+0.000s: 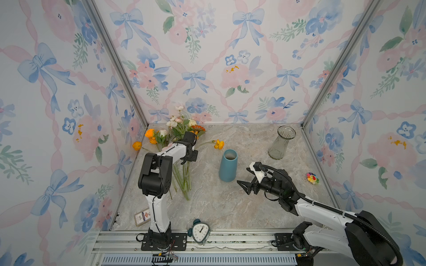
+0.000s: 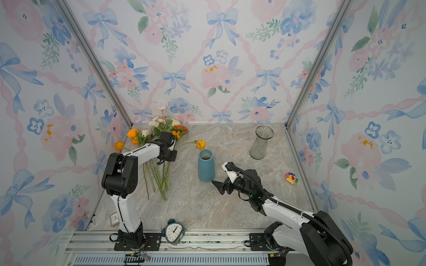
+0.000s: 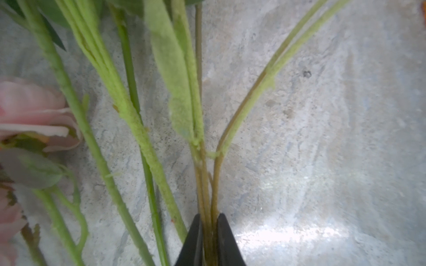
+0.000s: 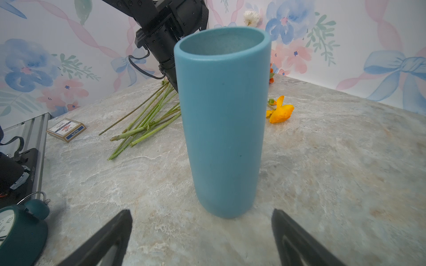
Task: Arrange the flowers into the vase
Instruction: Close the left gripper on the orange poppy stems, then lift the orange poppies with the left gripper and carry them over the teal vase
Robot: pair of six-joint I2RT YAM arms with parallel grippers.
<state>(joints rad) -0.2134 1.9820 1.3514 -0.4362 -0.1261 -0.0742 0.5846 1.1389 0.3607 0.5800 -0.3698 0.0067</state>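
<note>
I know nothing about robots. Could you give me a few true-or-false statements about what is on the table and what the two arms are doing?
1. The left gripper is shut on flower stems. True.
2. The blue vase already holds flowers. False: it stands empty.
3. The right gripper is open, facing the blue vase without gripping it. True.
4. The glass vase lies on its side. False: it stands upright.
5. The alarm clock stands against the back wall. False: it sits at the front edge.
</note>
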